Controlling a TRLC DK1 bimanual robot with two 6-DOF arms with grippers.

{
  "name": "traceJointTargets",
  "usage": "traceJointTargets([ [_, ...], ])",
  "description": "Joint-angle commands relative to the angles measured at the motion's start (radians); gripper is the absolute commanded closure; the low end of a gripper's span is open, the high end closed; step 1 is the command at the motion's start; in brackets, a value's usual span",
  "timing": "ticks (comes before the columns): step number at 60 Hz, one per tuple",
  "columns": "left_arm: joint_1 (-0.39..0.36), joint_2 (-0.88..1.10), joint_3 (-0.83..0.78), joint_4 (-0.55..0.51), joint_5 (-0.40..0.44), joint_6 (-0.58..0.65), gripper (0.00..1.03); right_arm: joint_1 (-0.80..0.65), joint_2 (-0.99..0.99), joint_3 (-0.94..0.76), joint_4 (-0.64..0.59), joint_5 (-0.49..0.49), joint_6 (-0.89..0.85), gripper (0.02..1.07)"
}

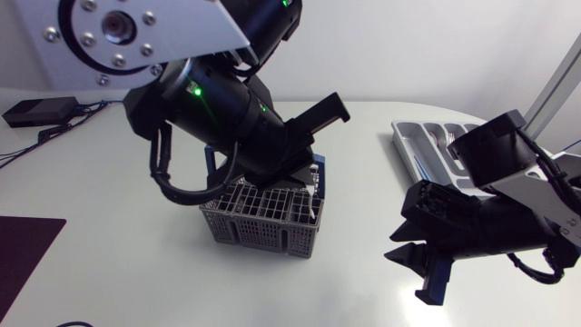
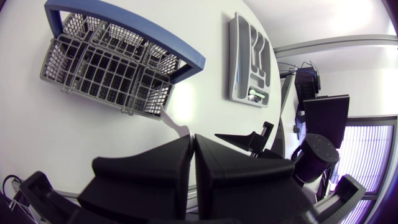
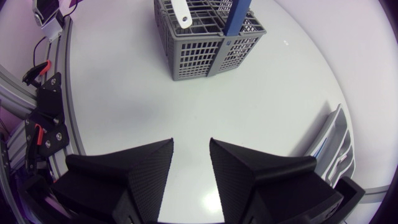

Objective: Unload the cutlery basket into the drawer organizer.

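Note:
The grey cutlery basket [image 1: 259, 222] with a blue handle [image 2: 124, 25] stands mid-table. A white utensil handle [image 3: 182, 15] hangs over it from my left gripper. My left gripper [image 2: 193, 155] is shut on the white utensil and hangs high above the basket [image 2: 102, 62], its black fingers [image 1: 329, 111] pointing toward the organizer. The grey drawer organizer [image 1: 419, 138] lies at the far right and holds some cutlery [image 2: 256, 46]. My right gripper [image 3: 191, 152] is open and empty, low over bare table between basket [image 3: 208, 37] and organizer [image 3: 336, 146], also seen at the lower right [image 1: 419, 272].
A black box [image 1: 36, 111] with cables lies at the far left, and a dark mat [image 1: 23, 254] lies at the near left edge. Bare white table stretches between basket and organizer.

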State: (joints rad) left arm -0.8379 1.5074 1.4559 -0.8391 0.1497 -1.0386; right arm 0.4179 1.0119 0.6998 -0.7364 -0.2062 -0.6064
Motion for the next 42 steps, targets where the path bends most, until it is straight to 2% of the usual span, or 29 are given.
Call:
traceJointTargets([
  [1,0.000,-0.027,0.024,-0.008,0.005,0.023,0.99,0.007,-0.016,-0.029,-0.001,0.001,-0.001,0.61],
  [17,-0.024,-0.032,-0.029,0.002,0.105,0.255,0.99,-0.004,-0.059,-0.022,-0.008,-0.013,-0.024,0.61],
  [31,-0.066,-0.052,-0.045,0.012,0.106,0.430,0.99,-0.001,-0.110,-0.014,-0.020,-0.061,-0.026,0.61],
  [42,-0.076,-0.049,-0.051,0.014,0.142,0.554,0.99,-0.005,-0.154,-0.006,-0.034,-0.148,-0.055,0.61],
])
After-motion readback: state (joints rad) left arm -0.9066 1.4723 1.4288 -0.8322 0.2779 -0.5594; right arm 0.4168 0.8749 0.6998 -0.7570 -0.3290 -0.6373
